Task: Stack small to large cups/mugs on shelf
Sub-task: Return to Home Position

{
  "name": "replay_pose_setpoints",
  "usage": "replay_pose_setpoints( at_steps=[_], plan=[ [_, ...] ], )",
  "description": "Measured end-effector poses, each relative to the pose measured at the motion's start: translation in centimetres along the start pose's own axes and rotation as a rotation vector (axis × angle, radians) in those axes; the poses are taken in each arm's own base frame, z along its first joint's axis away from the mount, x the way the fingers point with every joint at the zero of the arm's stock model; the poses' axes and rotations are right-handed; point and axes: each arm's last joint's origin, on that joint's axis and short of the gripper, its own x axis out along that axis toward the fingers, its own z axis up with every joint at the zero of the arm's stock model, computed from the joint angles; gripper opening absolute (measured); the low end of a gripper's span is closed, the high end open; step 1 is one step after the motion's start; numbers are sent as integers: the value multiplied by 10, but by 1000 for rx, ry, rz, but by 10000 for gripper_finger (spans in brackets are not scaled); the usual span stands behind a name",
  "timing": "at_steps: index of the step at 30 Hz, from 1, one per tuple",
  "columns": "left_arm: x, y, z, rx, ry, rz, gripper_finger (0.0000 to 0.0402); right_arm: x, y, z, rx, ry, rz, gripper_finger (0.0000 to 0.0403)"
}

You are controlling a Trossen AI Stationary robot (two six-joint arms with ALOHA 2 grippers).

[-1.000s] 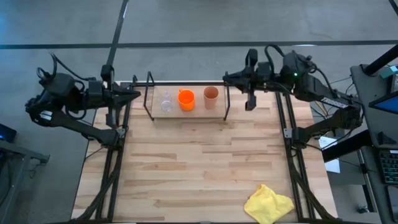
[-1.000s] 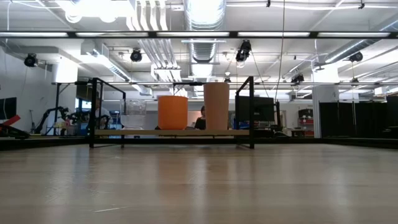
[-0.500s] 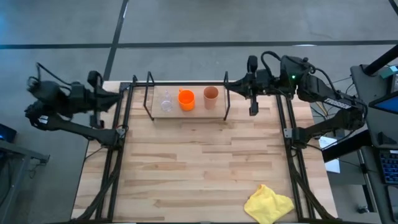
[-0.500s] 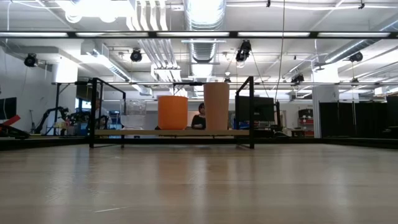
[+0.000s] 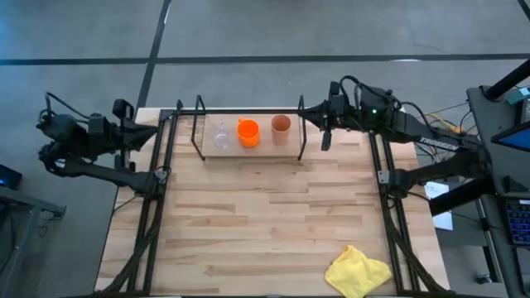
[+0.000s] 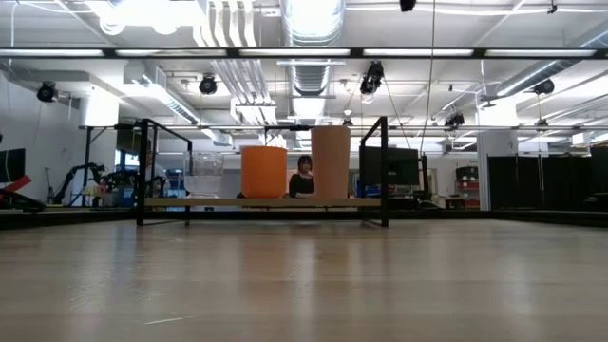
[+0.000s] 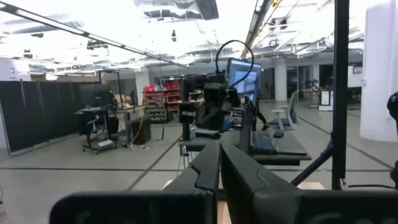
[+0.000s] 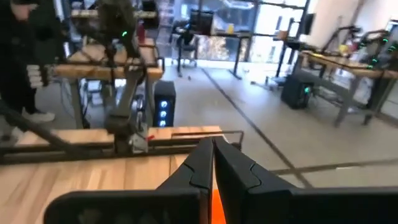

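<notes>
Both arms sit farther back at the bench's (image 5: 265, 223) far corners, left jaws and right jaws pressed together, right jaws nearer the shelf (image 5: 248, 110) and its cups (image 5: 248, 132).

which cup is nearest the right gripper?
The tan tumbler, at the rack's right end; the orange mug and clear glass stand farther from the right gripper.

You're looking at a light wooden table (image 5: 265, 215) of butcher-block planks. At about 5 o'clock on it, a crumpled yellow cloth (image 5: 358, 272) lies close to the near edge. Off the table at 3 o'clock, a lit screen (image 5: 513, 132) shows. Beyond the far edge, at 12 o'clock, a person (image 6: 305, 177) in dark clothes stands in the room, with a dark monitor (image 6: 399, 166) at their 3 o'clock and silver ducts (image 6: 309, 57) overhead.
</notes>
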Motion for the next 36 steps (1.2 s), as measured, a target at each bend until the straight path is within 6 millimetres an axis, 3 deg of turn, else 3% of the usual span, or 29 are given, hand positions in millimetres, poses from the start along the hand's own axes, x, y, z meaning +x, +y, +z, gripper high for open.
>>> replay_pose_setpoints(
  at_steps=[4, 9, 14, 19, 26, 36],
  plan=[
    [-9, 2, -10, -48, -15, 2, 1, -15, -1, -15, 30, -90, -9, 8],
    [-10, -1, -34, -97, 12, 4, 1, -40, 8, -29, 71, -282, 146, 8],
    [-9, -5, -59, -98, 20, 4, 1, -61, 16, -54, 177, -325, 230, 8],
    [-10, -8, -83, -105, -5, -11, 1, -73, 22, -84, 196, -318, 219, 8],
    [-27, -5, -105, -157, -87, -3, 1, -86, 29, -128, 236, -301, 217, 8],
    [-11, -14, -130, -157, -21, 5, 1, -95, 35, -173, 281, -383, 226, 8]
  ],
)
